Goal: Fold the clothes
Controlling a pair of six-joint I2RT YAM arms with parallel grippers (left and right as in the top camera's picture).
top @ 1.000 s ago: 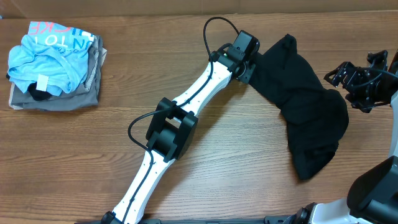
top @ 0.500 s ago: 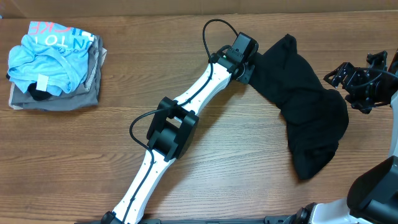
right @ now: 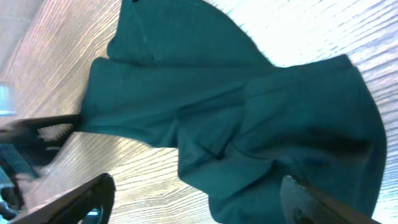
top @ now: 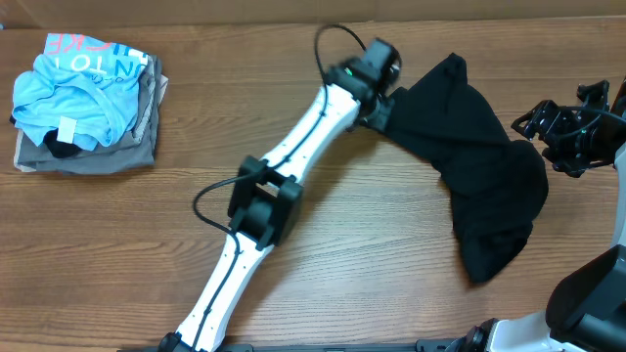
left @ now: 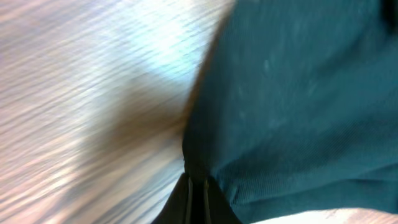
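Observation:
The clothes [top: 484,166], one large black garment, lie crumpled on the right half of the wooden table [top: 147,244]. My left gripper [top: 377,103] is at the garment's left edge and shut on a pinch of that edge. In the left wrist view the fingers [left: 186,202] are pressed together at the bottom with the dark cloth [left: 298,93] bunched between them. My right gripper [top: 528,122] hovers beside the garment's upper right edge. Its wrist view shows the gripper [right: 199,199] open wide over the cloth [right: 249,118], holding nothing.
A light blue printed T-shirt [top: 83,88] lies on a folded grey-tan garment [top: 93,156] at the table's far left. The left arm [top: 284,186] stretches diagonally across the middle. The table's back edge [top: 245,22] runs along the top.
The left gripper has shut on the garment's left edge and shifted slightly up and left, tugging the cloth. The right gripper has narrowed a little but stays open.

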